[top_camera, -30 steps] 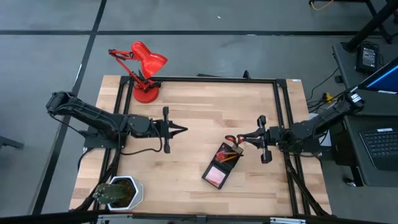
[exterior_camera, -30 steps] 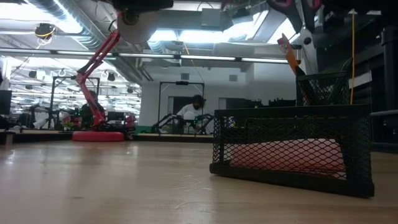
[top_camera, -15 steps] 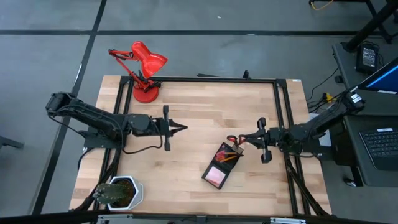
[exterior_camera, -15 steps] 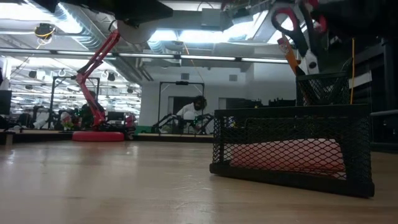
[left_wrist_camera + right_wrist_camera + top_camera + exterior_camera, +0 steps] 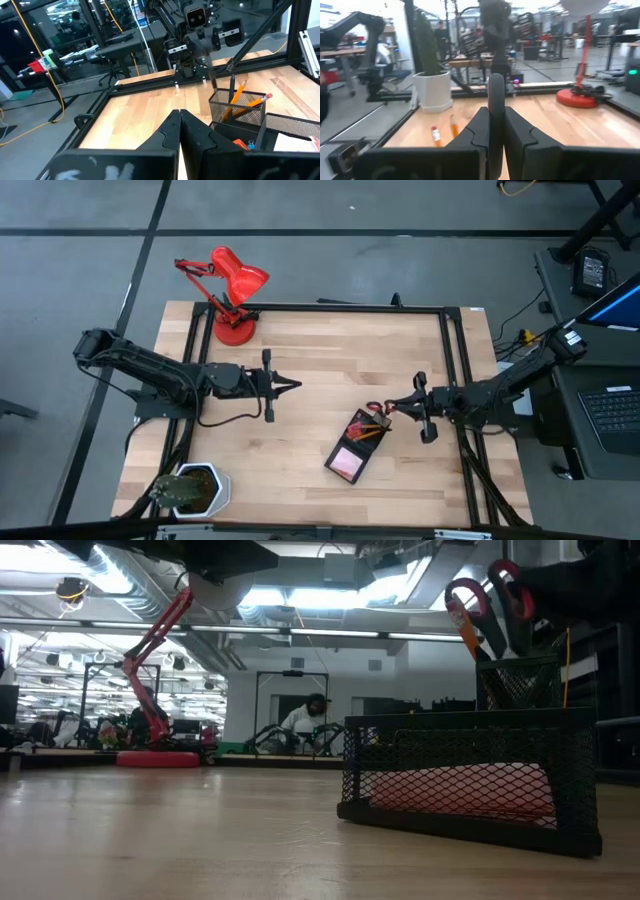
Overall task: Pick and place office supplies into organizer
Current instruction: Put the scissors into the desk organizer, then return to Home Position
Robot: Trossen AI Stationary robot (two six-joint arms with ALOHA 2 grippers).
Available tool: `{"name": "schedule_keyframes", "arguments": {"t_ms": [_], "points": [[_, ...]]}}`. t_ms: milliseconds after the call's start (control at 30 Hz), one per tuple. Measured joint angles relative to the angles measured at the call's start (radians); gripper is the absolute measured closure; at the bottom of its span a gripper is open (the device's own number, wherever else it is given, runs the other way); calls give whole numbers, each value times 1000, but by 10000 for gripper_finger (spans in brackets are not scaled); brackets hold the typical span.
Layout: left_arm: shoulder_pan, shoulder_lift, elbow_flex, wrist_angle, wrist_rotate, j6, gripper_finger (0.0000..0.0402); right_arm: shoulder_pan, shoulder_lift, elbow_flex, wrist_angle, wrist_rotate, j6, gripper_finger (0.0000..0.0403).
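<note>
The black mesh organizer [image 5: 352,448] lies right of the table's middle, with a pink pad [image 5: 345,464] in its flat part and orange pencils [image 5: 370,432] standing in its upright cup [image 5: 515,680]. My right gripper [image 5: 392,409] reaches in from the table's right and is shut on the red-handled scissors [image 5: 490,600], held over that cup. The scissors' dark lower end dips into the cup. My left gripper [image 5: 292,387] hangs shut over the table's left middle and touches nothing. My right gripper pinches the scissors [image 5: 495,97] between its two fingers, which lie about level and come from the table's right. The scissors stand upright, red handle loops [image 5: 472,595] up, lower end down in the mesh cup. The fingers hide the exact place of contact.
A red desk lamp [image 5: 228,290] stands at the far left corner and a potted plant in a white pot [image 5: 190,488] at the near left. Black frame rails [image 5: 445,360] run along the table's edges. Bare wood [image 5: 300,350] lies between the arms. A person [image 5: 310,720] sits in the room behind.
My right gripper has sunk with the scissors, staying shut on them. In the low view the red handles have come down from the picture's top to just above the mesh cup.
</note>
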Motion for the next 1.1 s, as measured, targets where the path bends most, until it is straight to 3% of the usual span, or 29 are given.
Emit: {"name": "schedule_keyframes", "arguments": {"t_ms": [100, 467, 733, 900, 1100], "points": [[0, 0, 0, 0, 0, 0, 400, 0, 0, 0, -22, -29, 21, 368], [0, 0, 0, 0, -2, 0, 400, 0, 14, 0, -34, -21, 48, 250], [0, 0, 0, 5, 6, 7, 400, 0, 14, 0, 111, -20, -55, 218], [0, 0, 0, 27, 16, 18, 399, -4, 12, 39, 111, -18, -141, 250], [41, -32, 0, 39, 31, 23, 399, -42, 12, 228, -262, -20, -188, 367]]}}
